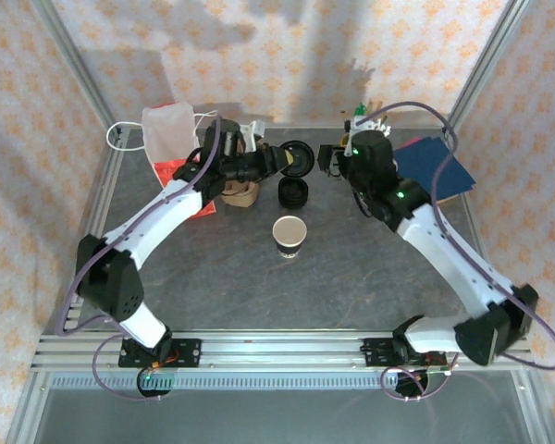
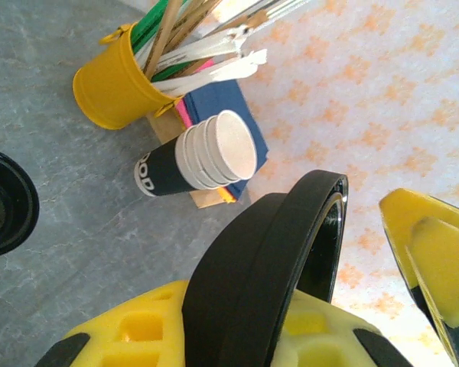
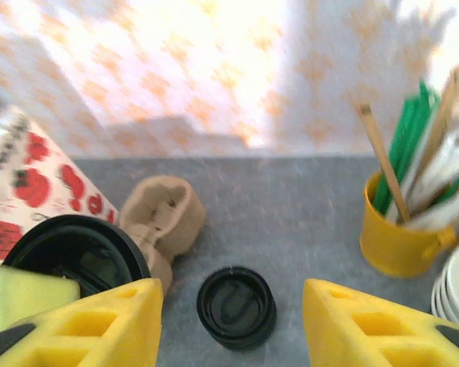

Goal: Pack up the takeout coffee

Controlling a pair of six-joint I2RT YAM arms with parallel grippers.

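Observation:
The takeout coffee cup [image 1: 289,236], dark outside and white inside, stands upright and open-topped in the middle of the table. My left gripper [image 1: 279,159] [image 2: 249,310] is shut on a round black lid [image 1: 298,157] [image 2: 275,252], held on edge above the table at the back. The same lid [image 3: 69,256] sits at the left of the right wrist view. My right gripper [image 1: 328,157] [image 3: 229,313] faces it from the right, open, with nothing between its fingers. Far below its gap lies a short stack of black lids [image 3: 236,306] [image 1: 292,192].
A brown pulp carrier [image 1: 240,194] [image 3: 161,218] and a white bag with red print [image 1: 171,139] stand at the back left. A yellow cup of stirrers [image 2: 111,84] [image 3: 398,237], a stack of paper cups [image 2: 206,157] and blue napkins [image 1: 439,166] are at the back right.

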